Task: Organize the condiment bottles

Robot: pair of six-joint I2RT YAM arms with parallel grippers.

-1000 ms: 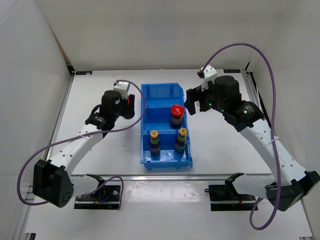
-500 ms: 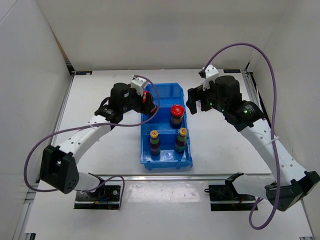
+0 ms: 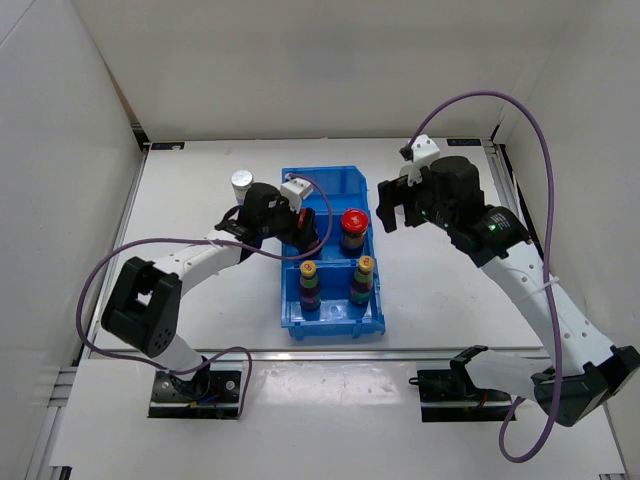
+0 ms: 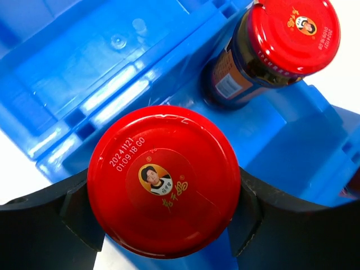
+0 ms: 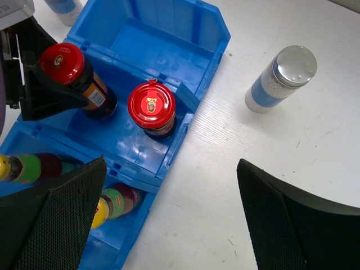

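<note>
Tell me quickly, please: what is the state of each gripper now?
Left gripper: closed on a red-capped jar.
Right gripper: open, holding nothing.

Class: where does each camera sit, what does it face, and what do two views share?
Top external: above, behind the bases, looking down on blue bin; left arm and right arm show.
Left wrist: obliquely down on its gripped red-capped jar; left fingers show.
Right wrist: down on bin and silver-lidded bottle; right fingers show.
Shared: both wrist views show the standing red-capped jar.
</note>
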